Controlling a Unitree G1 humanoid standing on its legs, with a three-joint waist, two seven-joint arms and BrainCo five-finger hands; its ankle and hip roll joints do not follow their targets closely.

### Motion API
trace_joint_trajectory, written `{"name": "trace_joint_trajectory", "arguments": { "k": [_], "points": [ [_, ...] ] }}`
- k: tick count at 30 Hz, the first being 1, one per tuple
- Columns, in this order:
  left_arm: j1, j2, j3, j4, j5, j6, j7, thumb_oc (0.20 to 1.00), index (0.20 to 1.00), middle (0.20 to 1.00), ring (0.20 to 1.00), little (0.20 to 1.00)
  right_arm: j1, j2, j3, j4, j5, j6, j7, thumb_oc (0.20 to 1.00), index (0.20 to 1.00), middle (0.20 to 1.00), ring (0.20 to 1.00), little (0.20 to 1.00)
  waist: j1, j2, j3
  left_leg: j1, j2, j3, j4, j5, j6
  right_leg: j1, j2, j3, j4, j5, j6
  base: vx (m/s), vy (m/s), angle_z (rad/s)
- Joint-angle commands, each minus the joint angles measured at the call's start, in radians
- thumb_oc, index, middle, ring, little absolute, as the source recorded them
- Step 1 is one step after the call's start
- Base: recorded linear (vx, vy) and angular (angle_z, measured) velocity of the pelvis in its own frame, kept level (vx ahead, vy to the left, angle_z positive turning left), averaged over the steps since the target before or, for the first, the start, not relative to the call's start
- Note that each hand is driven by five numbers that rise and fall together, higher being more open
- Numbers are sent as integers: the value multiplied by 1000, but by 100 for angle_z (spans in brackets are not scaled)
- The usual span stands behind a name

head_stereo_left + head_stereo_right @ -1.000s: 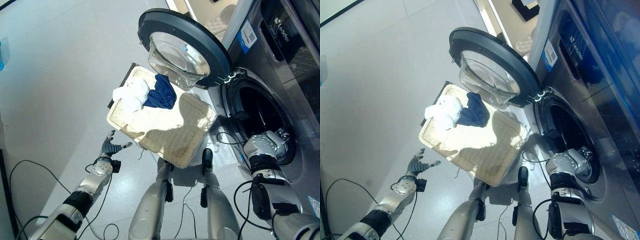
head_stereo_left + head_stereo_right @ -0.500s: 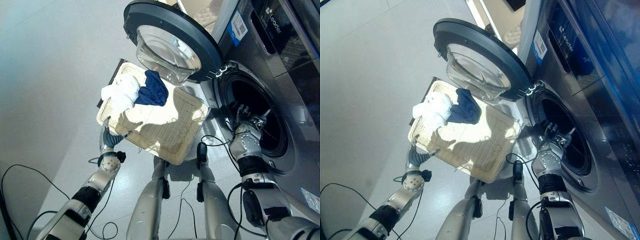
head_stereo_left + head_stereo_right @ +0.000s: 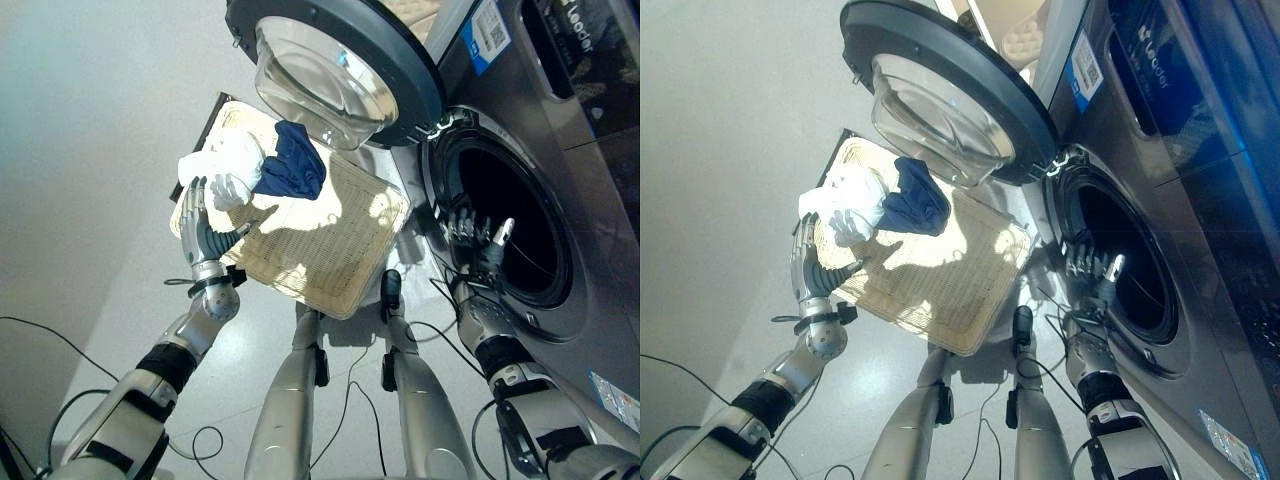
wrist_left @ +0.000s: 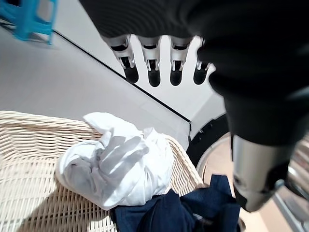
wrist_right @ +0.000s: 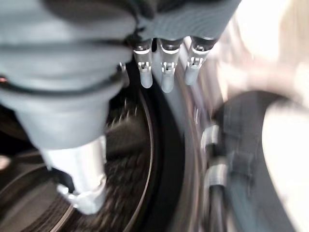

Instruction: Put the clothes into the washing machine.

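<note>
Lying bunched in the wicker tray (image 3: 330, 265): white cloth (image 4: 116, 164), dark blue cloth (image 3: 292, 170). Both hands, left hand (image 3: 200, 232) and right hand (image 3: 470, 232), open, empty.

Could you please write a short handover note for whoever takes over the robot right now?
Left hand: open, empty, over the near edge of the wicker tray, close to the white garment.
Right hand: open, empty, at the mouth of the washing machine.
The white garment and the dark blue garment lie together at the tray's far end, by the open door.
Done: door open.
Left: pick up both garments and load them.
</note>
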Motion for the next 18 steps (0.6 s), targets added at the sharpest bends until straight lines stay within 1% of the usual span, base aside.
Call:
{"name": "trace_joint_trajectory", "arguments": {
  "k": [1,3,4,5,6,7,8,9,10,11,12,13,16,17,18],
  "points": [
    [-68,25,14,48,35,59,8,1000,1000,1000,1000,1000,3,-41,61,-1,-558,-98,-221,1000,1000,1000,1000,1000,-8,-37,-20,-8,-42,26,1,-34,-58,-91,0,-31,32,61,65,-3,76,-8],
    [-80,25,10,59,43,89,-7,1000,1000,1000,1000,1000,6,-46,85,2,-630,-81,-231,1000,1000,1000,1000,1000,-12,-41,-20,-16,-39,30,1,-30,-60,-99,3,-25,32,63,64,3,52,-11],
    [-80,25,10,59,43,89,-7,1000,1000,1000,1000,1000,6,-46,85,2,-630,-81,-231,1000,1000,1000,1000,1000,-12,-41,-20,-16,-39,30,1,-30,-60,-99,3,-25,32,63,64,7,36,-6],
    [-90,29,5,69,53,113,-17,1000,1000,1000,1000,1000,10,-52,103,6,-650,-67,-225,1000,1000,1000,1000,1000,-15,-44,-20,-22,-38,32,1,-27,-63,-105,6,-21,34,64,64,14,83,-6],
    [-138,37,-12,113,61,212,-36,1000,1000,1000,1000,1000,17,-56,143,4,-675,-33,-202,1000,1000,1000,1000,1000,-29,-55,-20,-40,-33,41,1,-18,-68,-125,15,-12,36,67,62,14,86,-11],
    [-142,38,-13,115,61,220,-37,1000,1000,1000,1000,1000,16,-57,145,4,-676,-33,-202,1000,1000,1000,1000,1000,-29,-55,-20,-42,-32,42,1,-17,-69,-127,15,-11,37,67,62,11,85,-14],
    [-153,40,-15,130,62,250,-41,1000,1000,1000,1000,1000,18,-57,153,2,-677,-23,-197,1000,1000,1000,1000,1000,-33,-58,-20,-45,-31,45,1,-15,-70,-131,17,-9,37,67,62,7,65,-13],
    [-189,52,-25,177,90,379,-5,1000,1000,1000,1000,1000,23,-57,173,3,-699,-13,-184,1000,1000,1000,1000,1000,-42,-65,-20,-55,-26,52,1,-11,-74,-142,22,-4,38,70,62,8,71,-12],
    [-198,54,-29,187,85,410,6,1000,1000,1000,1000,1000,23,-57,179,3,-703,-12,-184,1000,1000,1000,1000,1000,-44,-67,-20,-58,-26,53,1,-9,-75,-145,22,-3,38,70,62,10,90,-9],
    [-227,58,-30,233,59,452,30,1000,1000,1000,1000,1000,27,-54,202,-6,-721,-3,-179,1000,1000,1000,1000,1000,-52,-74,-20,-67,-21,60,1,-6,-79,-154,24,0,37,72,63,5,53,-8],
    [-234,59,-28,245,68,466,31,1000,1000,1000,1000,1000,29,-54,208,-7,-723,-2,-178,1000,1000,1000,1000,1000,-54,-76,-20,-69,-20,62,1,-6,-80,-156,24,0,37,71,63,10,73,-14],
    [-257,72,-40,278,49,512,55,1000,1000,1000,1000,1000,38,-52,230,-21,-729,4,-182,1000,1000,1000,1000,1000,-61,-83,-20,-76,-16,68,1,-3,-84,-163,25,2,37,72,63,9,46,-15],
    [-284,83,-38,313,34,564,69,1000,1000,1000,1000,1000,52,-49,256,-42,-752,5,-184,1000,1000,1000,1000,1000,-71,-95,-20,-89,-12,73,1,1,-88,-178,27,6,37,75,64,10,58,-10],
    [-315,96,-42,337,3,614,80,1000,1000,1000,1000,1000,63,-50,275,-58,-752,14,-179,1000,1000,1000,1000,1000,-80,-106,-20,-105,-8,76,1,6,-91,-195,31,10,38,77,63,16,73,-4],
    [-331,103,-37,342,-5,640,75,1000,1000,1000,1000,1000,70,-52,281,-71,-753,20,-175,1000,1000,1000,1000,1000,-84,-111,-20,-115,-7,77,1,7,-92,-204,32,12,37,79,63,23,65,-4]
  ]
}}
